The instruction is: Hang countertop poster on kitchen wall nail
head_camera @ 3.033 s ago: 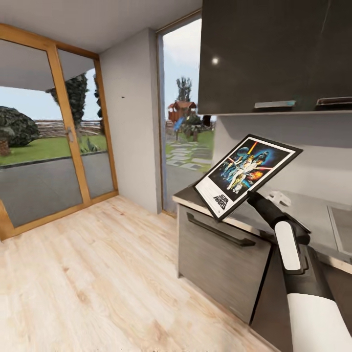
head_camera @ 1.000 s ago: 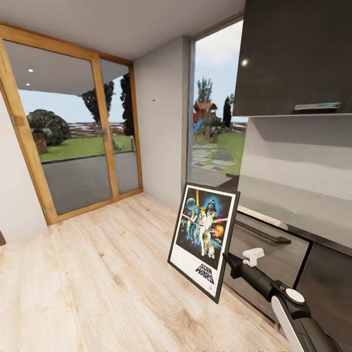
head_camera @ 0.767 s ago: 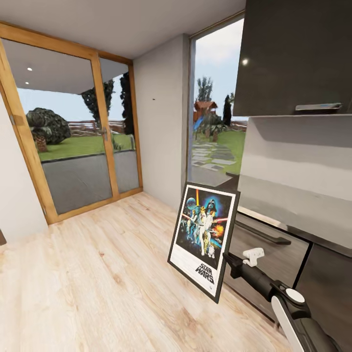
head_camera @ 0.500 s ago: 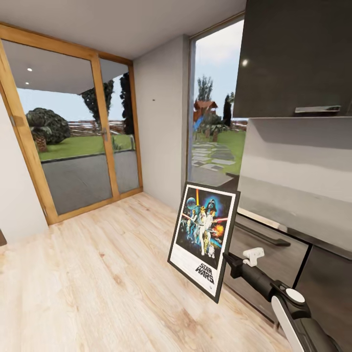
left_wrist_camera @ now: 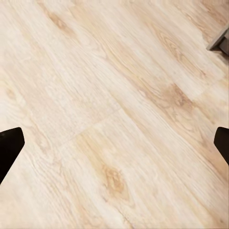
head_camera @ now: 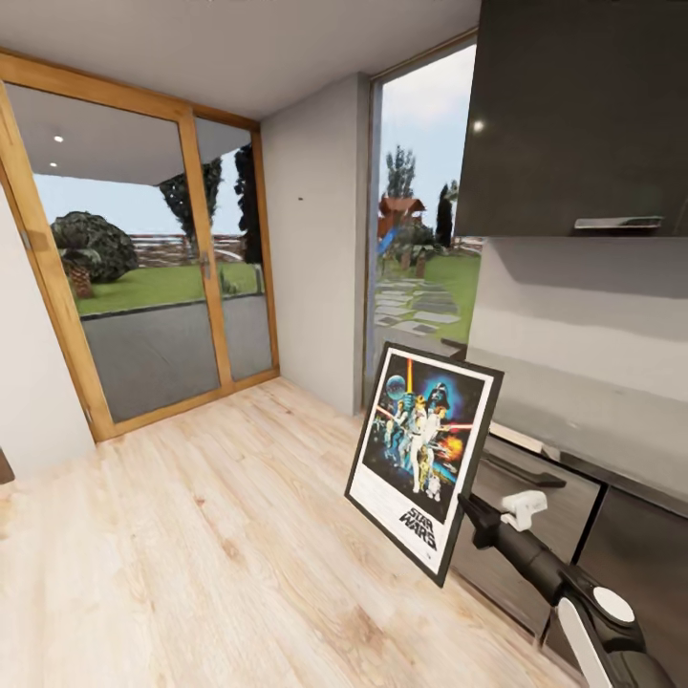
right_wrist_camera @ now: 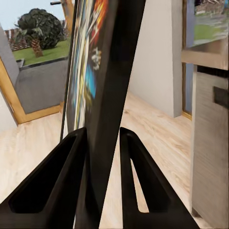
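At about nine o'clock in your head view stands the wood-framed glass door point(head_camera: 134, 258), with lawn and a dark bush behind it, and the pale plank floor point(head_camera: 191, 554) runs from there down to six o'clock. Toward eleven o'clock, on the narrow light grey wall point(head_camera: 315, 239) between the door and the tall window point(head_camera: 420, 210), you can make out the wall nail point(head_camera: 300, 199) as a tiny dark speck, well above the poster. The poster point(head_camera: 423, 461) sits just right of centre, near five o'clock, held off the floor, standing nearly upright and leaning a little, its artwork facing you and the "STAR WARS" lettering at its lower edge. Your right gripper point(head_camera: 470, 505) grasps it at the lower right edge of the frame; in the right wrist view the two dark fingers point(right_wrist_camera: 57, 181) are clenched on either side of the black frame point(right_wrist_camera: 112, 95), seen edge-on. Behind the poster, at three to four o'clock, is the kitchen countertop point(head_camera: 535, 444) over dark cabinet fronts, with the dark upper cabinet point(head_camera: 573, 115) at one o'clock. Your left gripper point(left_wrist_camera: 114, 143) hangs over bare floor, its fingertips point(left_wrist_camera: 8, 145) spread wide and released, holding nothing.
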Controlling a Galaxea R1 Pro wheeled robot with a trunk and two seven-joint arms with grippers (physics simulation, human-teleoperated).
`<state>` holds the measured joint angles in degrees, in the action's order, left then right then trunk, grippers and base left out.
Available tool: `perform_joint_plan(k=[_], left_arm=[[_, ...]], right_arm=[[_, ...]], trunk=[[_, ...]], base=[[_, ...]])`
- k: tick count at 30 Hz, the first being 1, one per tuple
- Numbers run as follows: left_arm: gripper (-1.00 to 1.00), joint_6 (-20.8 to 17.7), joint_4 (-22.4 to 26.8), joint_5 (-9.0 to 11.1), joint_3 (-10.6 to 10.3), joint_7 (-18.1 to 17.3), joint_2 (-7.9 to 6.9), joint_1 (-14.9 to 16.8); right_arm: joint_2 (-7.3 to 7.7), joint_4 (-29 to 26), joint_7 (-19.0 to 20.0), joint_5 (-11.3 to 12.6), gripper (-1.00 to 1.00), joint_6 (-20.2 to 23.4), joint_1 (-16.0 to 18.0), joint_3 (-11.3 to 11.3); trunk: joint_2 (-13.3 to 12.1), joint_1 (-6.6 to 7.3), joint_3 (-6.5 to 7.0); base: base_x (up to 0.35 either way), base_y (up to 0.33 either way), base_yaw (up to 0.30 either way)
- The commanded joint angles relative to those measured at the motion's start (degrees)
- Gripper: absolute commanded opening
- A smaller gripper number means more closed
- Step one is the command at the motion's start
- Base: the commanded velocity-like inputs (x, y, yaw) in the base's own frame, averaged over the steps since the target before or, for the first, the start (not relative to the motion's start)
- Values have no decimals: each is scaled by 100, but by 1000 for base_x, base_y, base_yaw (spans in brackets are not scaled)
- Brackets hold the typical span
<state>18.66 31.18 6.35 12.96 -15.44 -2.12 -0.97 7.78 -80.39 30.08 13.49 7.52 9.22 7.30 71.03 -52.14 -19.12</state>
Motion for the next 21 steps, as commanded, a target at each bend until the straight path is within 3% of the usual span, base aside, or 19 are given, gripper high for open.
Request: perform_joint_plan(k=[1, 21], left_arm=[[100, -12, 3, 60, 13, -56, 1, 0], [100, -12, 2, 58, 13, -56, 1, 0]], right_arm=[[1, -36, 124, 66, -100, 19, -34, 67], [-2, -67, 296, 57, -100, -55, -96, 133]], trunk=[[-38, 22, 13], [-840, 461, 260]], base=[[0, 0, 0], [0, 0, 0]])
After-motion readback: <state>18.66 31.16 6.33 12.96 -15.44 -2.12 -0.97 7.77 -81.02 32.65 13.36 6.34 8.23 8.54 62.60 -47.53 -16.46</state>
